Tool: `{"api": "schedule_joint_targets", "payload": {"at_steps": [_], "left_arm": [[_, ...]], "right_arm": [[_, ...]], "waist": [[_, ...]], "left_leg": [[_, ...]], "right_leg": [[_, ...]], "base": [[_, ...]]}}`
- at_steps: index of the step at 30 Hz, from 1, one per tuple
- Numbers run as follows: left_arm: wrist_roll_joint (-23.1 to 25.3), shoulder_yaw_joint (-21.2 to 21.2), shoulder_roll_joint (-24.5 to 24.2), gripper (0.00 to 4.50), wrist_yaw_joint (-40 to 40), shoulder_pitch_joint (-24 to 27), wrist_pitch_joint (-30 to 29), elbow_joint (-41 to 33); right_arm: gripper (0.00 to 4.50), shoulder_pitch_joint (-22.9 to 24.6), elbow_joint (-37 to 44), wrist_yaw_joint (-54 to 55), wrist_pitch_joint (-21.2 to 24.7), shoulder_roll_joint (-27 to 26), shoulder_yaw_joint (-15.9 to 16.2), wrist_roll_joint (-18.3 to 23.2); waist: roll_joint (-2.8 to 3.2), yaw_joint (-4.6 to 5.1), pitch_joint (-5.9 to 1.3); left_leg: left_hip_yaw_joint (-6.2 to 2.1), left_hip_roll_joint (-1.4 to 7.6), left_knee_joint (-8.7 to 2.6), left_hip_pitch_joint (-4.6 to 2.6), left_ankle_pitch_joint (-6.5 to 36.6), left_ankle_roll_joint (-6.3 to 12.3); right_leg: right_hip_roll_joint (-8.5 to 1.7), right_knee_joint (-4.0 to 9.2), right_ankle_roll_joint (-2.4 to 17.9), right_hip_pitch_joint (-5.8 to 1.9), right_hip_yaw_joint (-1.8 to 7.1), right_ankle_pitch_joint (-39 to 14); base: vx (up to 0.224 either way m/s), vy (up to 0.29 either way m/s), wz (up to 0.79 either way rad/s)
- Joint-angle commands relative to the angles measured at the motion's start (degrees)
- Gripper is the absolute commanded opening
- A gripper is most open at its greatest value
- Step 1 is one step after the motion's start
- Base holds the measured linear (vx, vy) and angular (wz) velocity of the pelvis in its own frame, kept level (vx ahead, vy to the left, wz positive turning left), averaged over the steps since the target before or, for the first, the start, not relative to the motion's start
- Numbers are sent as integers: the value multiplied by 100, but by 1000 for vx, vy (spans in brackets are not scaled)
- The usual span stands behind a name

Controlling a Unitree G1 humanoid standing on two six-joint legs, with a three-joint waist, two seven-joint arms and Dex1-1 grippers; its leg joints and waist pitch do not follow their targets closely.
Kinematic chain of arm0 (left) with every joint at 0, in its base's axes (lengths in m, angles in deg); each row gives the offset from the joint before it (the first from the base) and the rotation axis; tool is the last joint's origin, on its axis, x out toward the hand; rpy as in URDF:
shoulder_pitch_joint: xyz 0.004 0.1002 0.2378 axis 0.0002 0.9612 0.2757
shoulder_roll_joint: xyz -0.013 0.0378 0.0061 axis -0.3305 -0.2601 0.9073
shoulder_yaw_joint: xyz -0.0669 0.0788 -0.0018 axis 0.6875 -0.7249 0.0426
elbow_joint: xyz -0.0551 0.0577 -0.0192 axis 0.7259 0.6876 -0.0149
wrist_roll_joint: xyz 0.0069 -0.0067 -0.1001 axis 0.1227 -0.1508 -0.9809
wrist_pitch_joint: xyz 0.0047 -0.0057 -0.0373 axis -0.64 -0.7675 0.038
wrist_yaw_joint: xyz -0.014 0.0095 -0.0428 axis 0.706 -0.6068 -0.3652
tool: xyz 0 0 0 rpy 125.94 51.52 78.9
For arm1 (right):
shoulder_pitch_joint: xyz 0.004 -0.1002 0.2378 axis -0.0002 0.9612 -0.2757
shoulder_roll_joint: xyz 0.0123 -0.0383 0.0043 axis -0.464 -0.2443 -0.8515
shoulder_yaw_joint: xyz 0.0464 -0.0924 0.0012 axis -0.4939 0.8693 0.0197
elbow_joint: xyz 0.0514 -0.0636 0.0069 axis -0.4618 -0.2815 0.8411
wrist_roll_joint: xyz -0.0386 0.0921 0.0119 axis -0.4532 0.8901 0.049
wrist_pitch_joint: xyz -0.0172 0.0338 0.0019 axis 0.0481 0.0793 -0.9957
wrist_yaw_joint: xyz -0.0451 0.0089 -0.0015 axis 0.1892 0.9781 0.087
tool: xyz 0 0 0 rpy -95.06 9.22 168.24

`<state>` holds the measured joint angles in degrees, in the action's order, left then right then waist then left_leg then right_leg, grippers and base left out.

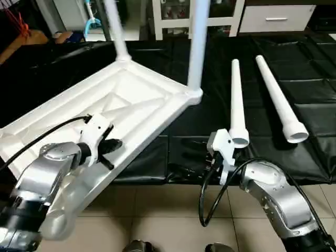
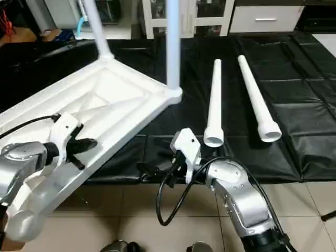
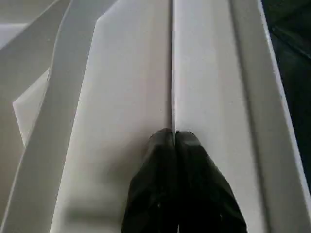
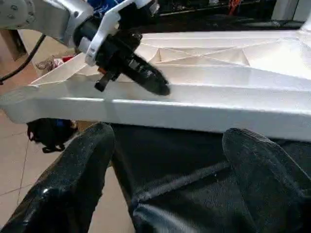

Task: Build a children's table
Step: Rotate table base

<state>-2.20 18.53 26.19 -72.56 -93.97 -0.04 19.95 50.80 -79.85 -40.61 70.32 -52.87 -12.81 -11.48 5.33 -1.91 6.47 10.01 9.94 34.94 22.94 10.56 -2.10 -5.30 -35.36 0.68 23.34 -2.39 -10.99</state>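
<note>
1. Tabletop (image 1: 121, 105), white plastic, lies upside down on a black sheet (image 1: 310, 79); ribbed underside faces up, near end hangs past the sheet edge over a tiled floor (image 1: 173, 226).
2. Two legs already stand in the far corner sockets: far-left leg (image 1: 116, 31) and far-right leg (image 1: 198, 42), both rising out of the head views' top.
3. Two loose legs lie on the sheet to the right of the tabletop, well apart from it: inner loose leg (image 1: 236, 100) and outer loose leg (image 1: 278, 100), side by side, wide ends toward the robot, not touching each other.
4. Left gripper (image 1: 116, 145) sits over the tabletop's near long rim; jaws pressed together, pinching a thin upright rib of the underside between the tips in the left wrist view (image 3: 174, 138).
5. Right gripper (image 4: 167, 160) is low at the sheet's near edge, just in front of the inner loose leg's wide end; jaws spread wide, empty, fingers (image 4: 77, 165) pointing toward the tabletop's side wall.
6. Right wrist view also shows the left gripper (image 4: 158, 85) over the rim.
7. White furniture (image 1: 273, 16) stands beyond the sheet.
</note>
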Motion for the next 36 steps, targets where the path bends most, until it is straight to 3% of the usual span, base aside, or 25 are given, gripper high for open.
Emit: {"api": "schedule_joint_targets", "payload": {"at_steps": [1, 3, 5, 6, 7, 8, 9, 10, 11, 12, 13, 15, 16, 17, 19, 21, 24, 27, 28, 30, 31, 32, 33, 34, 36], "left_arm": [[263, -110, 178, 2, 169, -544, 594, 557], [392, -187, 315, 2, 243, -839, 920, 933], [495, -234, 410, 2, 332, -1053, 1186, 1221], [625, -270, 572, 2, 507, -1405, 1626, 1685], [686, -264, 665, 2, 590, -1579, 1853, 1927], [730, -282, 752, 2, 627, -1730, 2037, 2123], [740, -286, 772, 2, 636, -1764, 2079, 2168], [800, -305, 879, 2, 724, -1938, 2303, 2389], [878, -325, 990, 2, 875, -2122, 2520, 2638], [951, -342, 1091, 2, 993, -2305, 2745, 2938], [951, -342, 1091, 2, 993, -2305, 2745, 2938], [996, -348, 1147, 2, 1065, -2410, 2877, 3126], [1031, -361, 1172, 2, 1113, -2465, 2940, 3226], [1014, -306, 1245, 2, 1179, -2576, 3026, 3439], [882, -155, 1322, 2, 1124, -2696, 3057, 3671], [690, 59, 1342, 39, 1028, -2751, 3028, 3744], [490, 263, 1273, 62, 845, -2751, 2913, 3667], [174, 485, 1037, 90, 537, -2413, 2433, 2854], [72, 520, 927, 90, 376, -2233, 2240, 2485], [-59, 516, 758, 112, 87, -1966, 2023, 1998], [-459, 545, 360, 112, -572, -1358, 1505, 926], [-509, 544, 294, 112, -653, -1275, 1433, 794], [-644, 541, 117, 112, -874, -1052, 1241, 437], [-789, 518, -137, 112, -1150, -780, 1056, 55], [-919, 501, -750, 112, -1632, -163, 860, -568]], "right_arm": [[390, 0, 140, -7, 47, 21, 0, 64], [390, 0, 134, 7, 45, 22, -1, 53], [390, 0, 130, 24, 42, 21, -4, 41], [390, 7, 124, 55, 38, 21, -9, 17], [390, 15, 127, 73, 41, 22, -9, 3], [390, 22, 128, 90, 43, 20, -10, -8], [390, 23, 128, 94, 43, 20, -11, -10], [390, 29, 130, 122, 49, 17, -12, -28], [390, 35, 136, 144, 56, 15, -13, -40], [390, 38, 142, 160, 61, 14, -11, -48], [390, 38, 142, 160, 61, 14, -11, -48], [390, 40, 146, 168, 64, 14, -10, -52], [390, 41, 149, 173, 66, 13, -9, -55], [390, 47, 169, 193, 75, 9, -3, -67], [390, 62, 201, 218, 87, 8, 8, -80], [390, 81, 219, 237, 88, 10, 21, -94], [390, 87, 220, 249, 88, 12, 46, -99], [390, 56, 193, 252, 83, -8, 76, -106], [390, 44, 186, 249, 82, -20, 81, -104], [390, 36, 180, 250, 80, -31, 87, -104], [390, 27, 168, 248, 71, -39, 97, -102], [390, 26, 165, 248, 70, -40, 98, -102], [390, 24, 158, 247, 65, -43, 99, -101], [390, 20, 148, 245, 59, -45, 103, -100], [390, 7, 116, 232, 44, -51, 116, -91]], "waist": [[15, 7, -462], [44, -35, -469], [20, -38, -467], [56, -40, -481], [37, -24, -463], [27, -43, -500], [20, -40, -509], [15, -41, -532], [44, -38, -520], [32, -52, -540], [21, -65, -565], [0, -99, -617], [0, -99, -617], [66, -105, -581], [21, -130, -573], [-2, -136, -560], [-4, -147, -534], [-3, -121, -432], [4, -100, -431], [9, -72, -423], [10, -53, -452], [11, 13, -413], [40, 14, -426], [32, 23, -439], [45, 10, -398]], "left_leg": [[-97, 212, -439, -156, 993, 336], [-74, 212, -422, -224, 1129, 306], [-100, 209, -452, -157, 1158, 248], [-114, 224, -455, -165, 1191, 204], [-102, 198, -455, -156, 1227, 222], [-104, 209, -441, -183, 1225, 194], [-124, 207, -441, -128, 1043, 234], [-128, 218, -429, -120, 873, 291], [-123, 204, -420, -117, 840, 343], [-98, 192, -389, -162, 862, 414], [-100, 205, -374, -160, 777, 437], [-129, 199, -321, -66, 115, 686], [-129, 199, -321, -66, 115, 686], [-115, 190, -302, -60, 113, 840], [-109, 204, -314, -58, 283, 864], [-111, 222, -331, -59, 366, 828], [-109, 238, -357, -75, 545, 783], [-105, 257, -446, -97, 1213, 507], [-109, 265, -468, -108, 1288, 405], [-116, 269, -490, -99, 1328, 335], [-138, 291, -510, -106, 1337, 255], [-117, 273, -538, -59, 1334, 280], [-108, 262, -519, -116, 1418, 244], [-92, 257, -514, -153, 1450, 215], [-92, 263, -551, -149, 1581, 177]], "right_leg": [[-225, 359, 1362, -255, 165, -532], [-218, 406, 1356, -192, 185, -620], [-228, 387, 1323, -250, 174, -592], [-238, 366, 1311, -249, 171, -516], [-213, 409, 1271, -236, 166, -569], [-231, 388, 1300, -243, 172, -430], [-239, 359, 1327, -284, 161, -182], [-253, 319, 1390, -294, 157, 113], [-239, 331, 1402, -272, 151, 160], [-224, 362, 1434, -240, 153, 238], [-241, 327, 1475, -266, 159, 411], [-255, 209, 1588, -298, 132, 1183], [-255, 209, 1588, -298, 132, 1183], [-256, 219, 1623, -257, 116, 1190], [-267, 248, 1658, -268, 116, 984], [-270, 252, 1677, -273, 117, 861], [-270, 269, 1713, -253, 115, 620], [-284, 348, 1600, -245, 132, -338], [-280, 353, 1543, -243, 143, -506], [-281, 350, 1488, -238, 156, -594], [-324, 317, 1468, -270, 163, -631], [-278, 341, 1425, -252, 161, -679], [-263, 351, 1388, -204, 159, -751], [-246, 366, 1379, -184, 165, -759], [-250, 394, 1317, -158, 174, -981]], "base": [[0, 0, 0], [0, 0, 0], [0, 0, 0], [0, 0, 0], [0, 0, 0], [0, 0, 0], [0, 0, 0], [0, 0, 0], [0, 0, 0], [0, 0, 0], [0, 0, 0], [0, 0, 0], [0, 0, 0], [0, 0, 0], [0, 0, 0], [0, 0, 0], [0, 0, 0], [0, 0, 0], [0, 0, 0], [0, 0, 0], [0, 0, 0], [0, 0, 0], [0, 0, 0], [0, 0, 0], [0, 0, 0]]}}
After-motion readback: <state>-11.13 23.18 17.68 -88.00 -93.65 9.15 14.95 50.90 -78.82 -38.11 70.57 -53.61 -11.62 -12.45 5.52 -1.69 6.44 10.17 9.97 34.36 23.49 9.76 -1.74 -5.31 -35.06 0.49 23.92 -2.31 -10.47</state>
